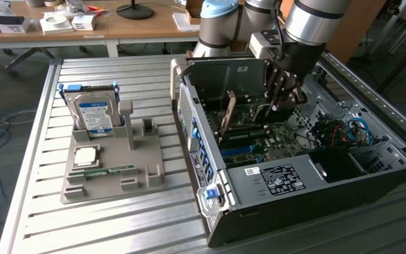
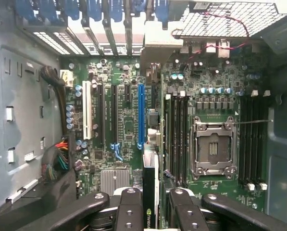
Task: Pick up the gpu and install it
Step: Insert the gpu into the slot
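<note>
The gpu (image 2: 150, 185) shows edge-on in the wrist view as a thin dark card with a green logo, and my gripper (image 2: 150, 211) is shut on it, one black finger (image 2: 129, 207) on each side. It hangs above the green motherboard (image 2: 119, 144), its edge almost in line with the long blue slot (image 2: 141, 113); I cannot tell whether it touches the board. In the exterior view my gripper (image 1: 285, 103) reaches down into the open computer case (image 1: 295, 180) over the motherboard.
A grey fixture tray (image 1: 111, 182) at the exterior view's left carries an upright silver hard drive (image 1: 93, 114), a square chip (image 1: 86, 155) and a green memory stick (image 1: 104, 171). Inside the case are a processor socket (image 2: 213, 147), memory slots (image 2: 177, 134) and cable bundles (image 2: 61, 161).
</note>
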You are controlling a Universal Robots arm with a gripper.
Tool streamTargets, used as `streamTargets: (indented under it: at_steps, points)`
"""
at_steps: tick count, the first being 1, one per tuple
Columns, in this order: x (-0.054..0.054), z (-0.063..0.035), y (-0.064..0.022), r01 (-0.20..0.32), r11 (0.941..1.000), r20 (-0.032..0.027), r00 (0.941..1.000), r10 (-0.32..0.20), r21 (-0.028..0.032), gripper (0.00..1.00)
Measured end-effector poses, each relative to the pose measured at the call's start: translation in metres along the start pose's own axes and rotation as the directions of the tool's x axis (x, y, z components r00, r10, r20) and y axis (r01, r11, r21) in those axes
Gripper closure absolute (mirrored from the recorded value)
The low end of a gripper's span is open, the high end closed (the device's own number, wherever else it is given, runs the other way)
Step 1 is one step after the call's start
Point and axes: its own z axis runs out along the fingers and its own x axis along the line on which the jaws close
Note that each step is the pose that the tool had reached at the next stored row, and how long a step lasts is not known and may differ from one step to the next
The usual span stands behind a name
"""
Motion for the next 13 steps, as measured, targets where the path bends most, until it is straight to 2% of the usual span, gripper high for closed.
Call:
streamTargets:
  at_steps: [6, 13]
  points:
    - [0.0051, 0.0011, 0.0003, 0.000, 1.0000, 0.0000, 1.0000, 0.000, 0.0001, 0.74]
    - [0.0055, 0.0091, 0.0004, 0.000, 1.0000, -0.0001, 1.0000, 0.000, 0.0000, 0.74]
